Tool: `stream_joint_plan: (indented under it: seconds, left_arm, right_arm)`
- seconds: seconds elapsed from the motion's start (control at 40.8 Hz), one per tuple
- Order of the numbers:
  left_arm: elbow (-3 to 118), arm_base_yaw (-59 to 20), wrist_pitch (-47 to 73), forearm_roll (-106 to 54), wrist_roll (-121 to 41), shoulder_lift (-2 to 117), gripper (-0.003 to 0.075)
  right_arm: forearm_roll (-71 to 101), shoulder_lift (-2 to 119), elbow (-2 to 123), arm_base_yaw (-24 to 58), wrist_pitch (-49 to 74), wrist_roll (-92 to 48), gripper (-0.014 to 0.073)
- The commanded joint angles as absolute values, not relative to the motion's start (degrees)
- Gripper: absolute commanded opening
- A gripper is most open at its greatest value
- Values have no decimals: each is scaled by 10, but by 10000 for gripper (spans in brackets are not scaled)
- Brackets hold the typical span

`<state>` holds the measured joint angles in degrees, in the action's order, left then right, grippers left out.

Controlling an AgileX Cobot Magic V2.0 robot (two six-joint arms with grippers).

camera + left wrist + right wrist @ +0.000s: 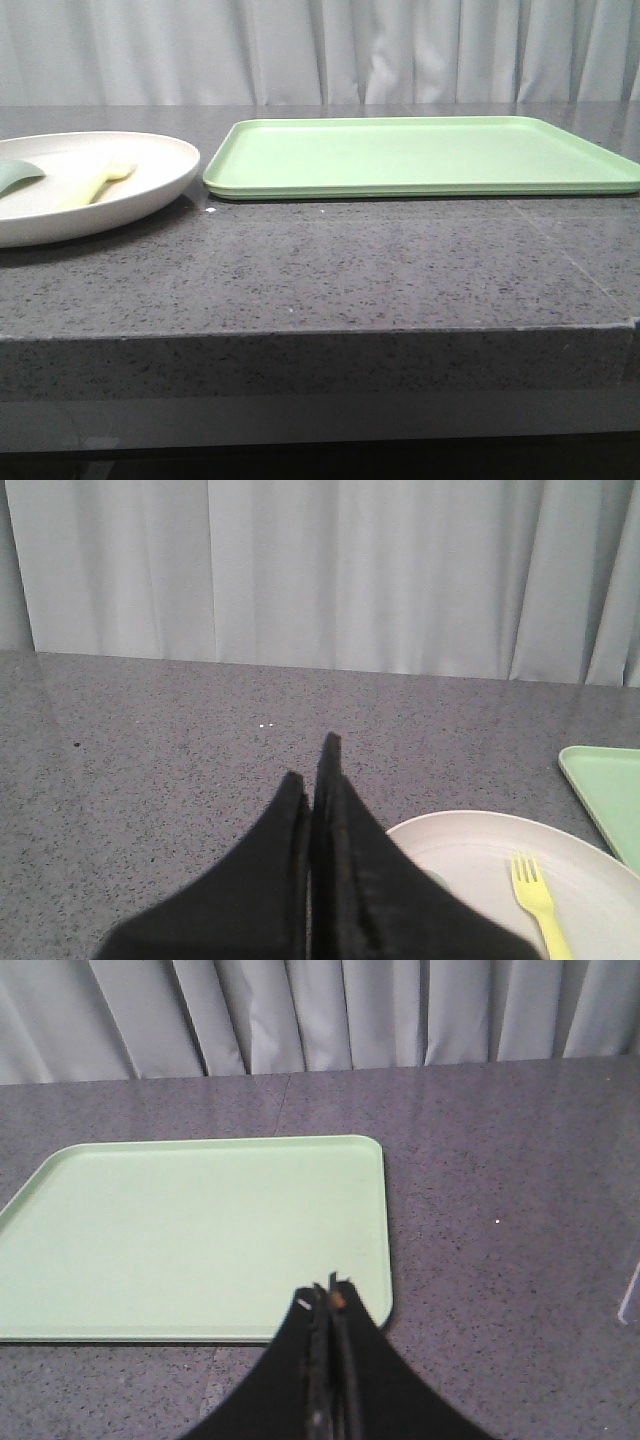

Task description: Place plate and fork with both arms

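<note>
The cream-white plate [150, 185] rests on the grey counter at the left of the front view, cut by the frame edge. In it lies the pale-yellow fork [100, 180], beside a small teal-green utensil [18, 175]. The left wrist view shows the plate [470, 855] and the fork [535, 895] close beside my left gripper [312, 765], which is shut and holds nothing. My right gripper [328, 1295] is shut and empty, its tips over the near right corner of the light-green tray [190, 1230]. Neither gripper appears in the front view.
A flat light-green tray [420, 155] lies on the counter to the right of the plate, almost touching its rim. The counter's front edge [320, 335] runs across the front view. White curtains hang behind the table.
</note>
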<state>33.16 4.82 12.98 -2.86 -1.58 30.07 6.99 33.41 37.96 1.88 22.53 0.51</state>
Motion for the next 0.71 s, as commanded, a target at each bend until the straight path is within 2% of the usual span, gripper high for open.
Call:
stream_joint_plan:
  seconds: [0.0, 0.074, 0.147, 0.196, 0.319, 0.392, 0.466, 0.564, 0.686]
  left_arm:
    - [349, 48, 82, -27, -16, 307, -6]
    - [347, 48, 82, -27, -16, 307, 40]
    - [348, 48, 83, -27, -16, 307, 142]
    - [348, 48, 83, -27, -16, 307, 232]
    - [348, 48, 83, -27, -16, 307, 532]
    - [348, 48, 83, -27, -16, 307, 643]
    - [348, 48, 83, -27, -16, 307, 678]
    - [348, 48, 83, -27, -16, 307, 674]
    - [348, 48, 83, -27, -16, 307, 674]
  right_arm:
    - [43, 338, 402, 15, 175, 0, 6]
    - [35, 338, 402, 15, 175, 0, 104]
    - [35, 338, 402, 15, 175, 0, 223]
    - [35, 338, 402, 15, 175, 0, 295]
    - [35, 338, 402, 15, 175, 0, 440]
    - [35, 338, 402, 15, 175, 0, 484]
    - [35, 338, 402, 15, 175, 0, 520]
    - [35, 338, 402, 15, 174, 0, 559]
    - [35, 338, 402, 15, 174, 0, 567]
